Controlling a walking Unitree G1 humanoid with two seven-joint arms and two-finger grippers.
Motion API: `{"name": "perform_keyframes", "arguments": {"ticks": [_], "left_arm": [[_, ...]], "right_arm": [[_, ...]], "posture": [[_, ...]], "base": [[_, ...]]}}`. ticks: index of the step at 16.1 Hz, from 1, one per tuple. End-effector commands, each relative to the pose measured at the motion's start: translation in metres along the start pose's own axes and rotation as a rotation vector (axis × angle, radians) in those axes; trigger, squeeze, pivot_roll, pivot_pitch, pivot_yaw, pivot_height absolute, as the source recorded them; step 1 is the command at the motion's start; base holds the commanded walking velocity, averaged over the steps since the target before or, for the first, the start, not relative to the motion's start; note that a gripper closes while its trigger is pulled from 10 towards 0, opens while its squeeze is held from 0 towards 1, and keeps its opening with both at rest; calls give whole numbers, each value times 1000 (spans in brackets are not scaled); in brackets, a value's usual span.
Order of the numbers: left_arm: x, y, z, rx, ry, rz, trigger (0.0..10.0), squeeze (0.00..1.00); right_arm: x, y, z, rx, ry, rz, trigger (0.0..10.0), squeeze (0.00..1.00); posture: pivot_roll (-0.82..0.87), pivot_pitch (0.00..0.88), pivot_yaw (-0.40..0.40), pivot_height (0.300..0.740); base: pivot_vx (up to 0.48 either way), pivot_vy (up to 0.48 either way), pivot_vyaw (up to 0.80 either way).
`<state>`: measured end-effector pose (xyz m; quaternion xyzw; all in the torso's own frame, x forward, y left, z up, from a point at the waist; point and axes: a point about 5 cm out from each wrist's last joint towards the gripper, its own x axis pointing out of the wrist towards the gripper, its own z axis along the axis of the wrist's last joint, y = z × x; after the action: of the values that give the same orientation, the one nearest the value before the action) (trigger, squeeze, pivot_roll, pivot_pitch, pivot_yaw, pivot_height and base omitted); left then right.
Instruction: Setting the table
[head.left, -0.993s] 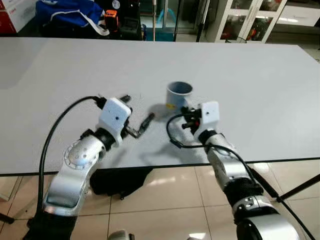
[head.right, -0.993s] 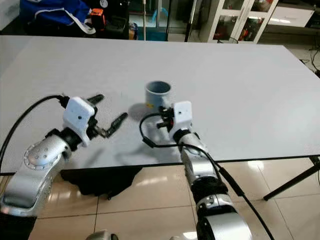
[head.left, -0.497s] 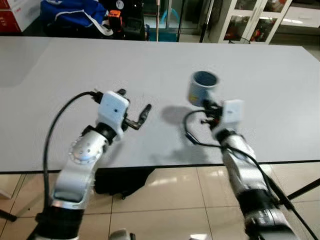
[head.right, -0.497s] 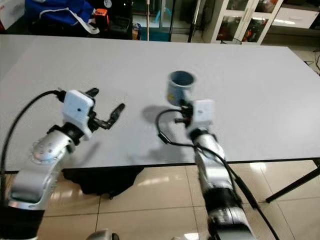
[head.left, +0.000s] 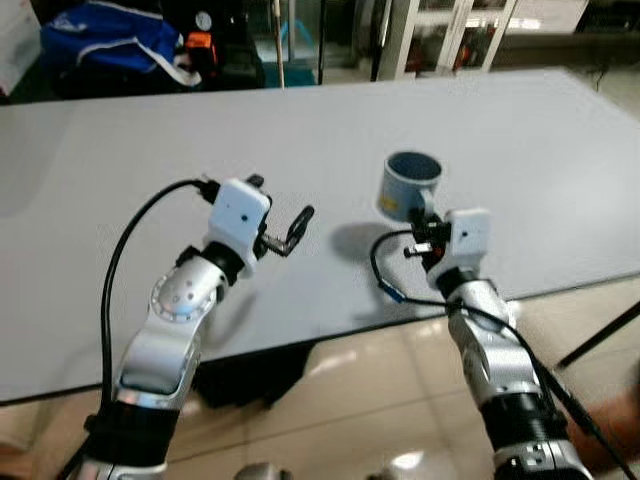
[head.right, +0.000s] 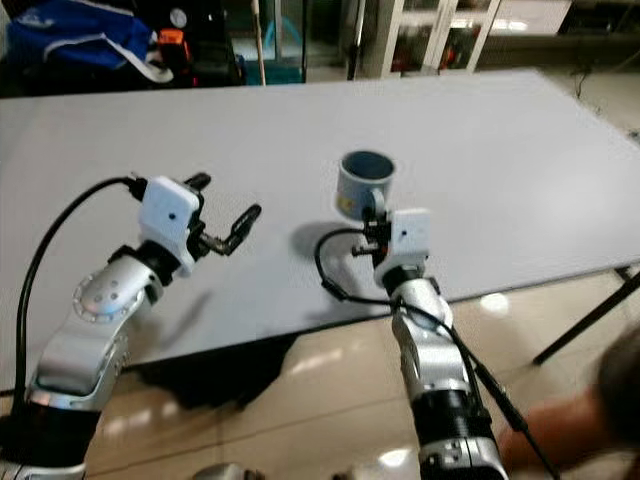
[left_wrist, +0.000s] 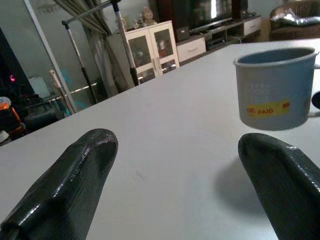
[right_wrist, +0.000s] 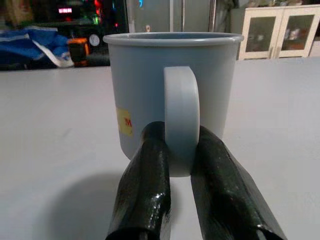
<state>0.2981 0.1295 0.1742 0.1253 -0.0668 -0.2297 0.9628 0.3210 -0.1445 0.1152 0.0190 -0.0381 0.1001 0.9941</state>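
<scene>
The right gripper (right_wrist: 181, 165) pinches the mug (head.left: 410, 185) by its handle, upright just above the table (head.left: 520, 150), while the left gripper (head.left: 283, 222), fingers spread, hovers beside the mug.

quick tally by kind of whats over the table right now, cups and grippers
cups: 1, a grey-blue mug with a yellow sticker, held by its handle above the table
grippers: 2, the right gripper clamped on the mug's handle, the left gripper open and holding nothing
total: 3
</scene>
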Motion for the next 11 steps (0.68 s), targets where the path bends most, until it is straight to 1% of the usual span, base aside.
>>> {"name": "perform_keyframes", "arguments": {"ticks": [1,2,4,8,11], "left_arm": [[1,3,1,54,0,28,10000,0],[2,6,2,108,4,57,10000,0],[5,8,3,80,-4,88,10000,0],[8,7,1,67,5,117,10000,0],[9,9,2,54,4,143,10000,0]], "right_arm": [[1,-2,7,-24,-20,5,10000,0],[2,0,8,-64,-20,16,10000,0],[2,-1,8,-69,-21,5,10000,0],[1,-10,11,-73,-24,-30,10000,0],[2,-10,11,-78,-22,-24,10000,0]], "posture": [[25,0,-17,740],[26,0,-17,740],[23,0,-15,740],[16,0,-12,740],[17,0,-14,740]], "base": [[0,0,0],[0,-480,800],[0,-480,800],[0,-480,800],[0,-480,800]]}}
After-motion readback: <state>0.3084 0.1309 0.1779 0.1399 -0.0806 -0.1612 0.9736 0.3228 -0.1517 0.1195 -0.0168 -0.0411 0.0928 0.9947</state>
